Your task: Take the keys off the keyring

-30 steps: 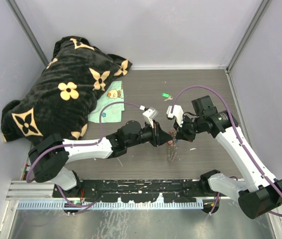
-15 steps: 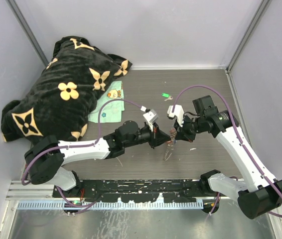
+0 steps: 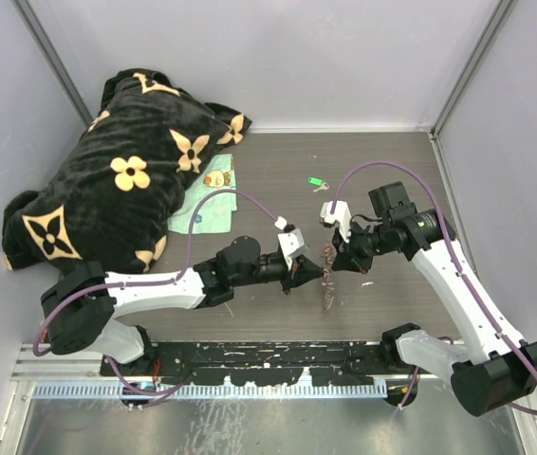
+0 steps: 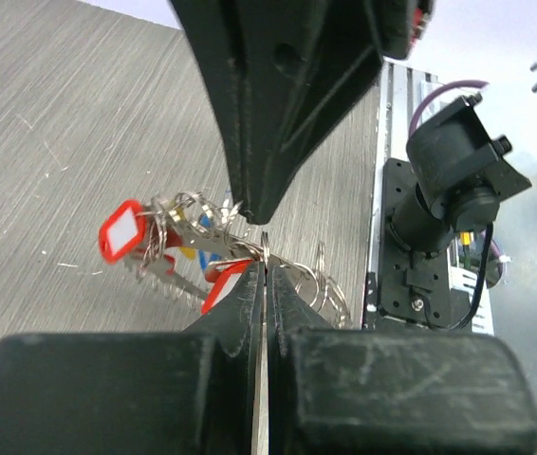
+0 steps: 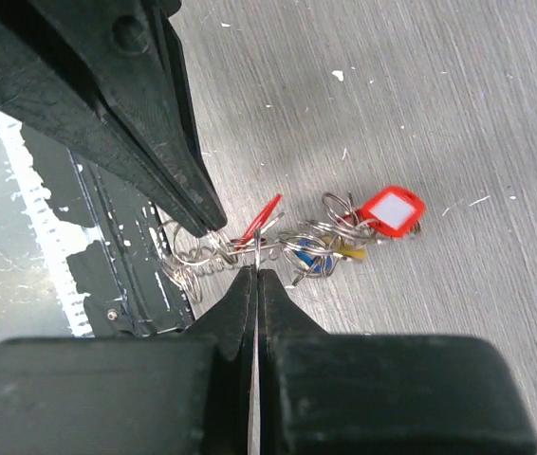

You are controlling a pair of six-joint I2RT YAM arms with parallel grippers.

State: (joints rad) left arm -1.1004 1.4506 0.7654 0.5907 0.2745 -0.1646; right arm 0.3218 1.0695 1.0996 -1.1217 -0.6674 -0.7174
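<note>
We find both arms meeting over the middle of the table (image 3: 278, 161), toward its near edge. The left fingers (image 3: 316, 274) are pressed fully together, and the left wrist view shows a thin loop of wire running into the seam between them. The right fingers (image 3: 331, 263) are likewise closed tight on another thin loop. We cannot tell which loop each has, but both seem to belong to the keyring (image 5: 189, 258), a tangle of silver wire rings held up off the table between the two tips.

The keys (image 4: 164, 270) dangle from that tangle with their tags: a red tag (image 5: 392, 210), a second red one seen edge-on, a blue one and a yellow one.

We judge the two pinches sit so close together so that one side can anchor a ring while the other works a key along the wire. Holding the bunch in the air lets the keys swing free rather than jam against the table.

A green-tagged key (image 3: 315, 181) lies well apart on the far side, apparently already off. The black flowered blanket (image 3: 126, 180) and a green cloth (image 3: 207, 209) lie at the far left, well apart from the work.
</note>
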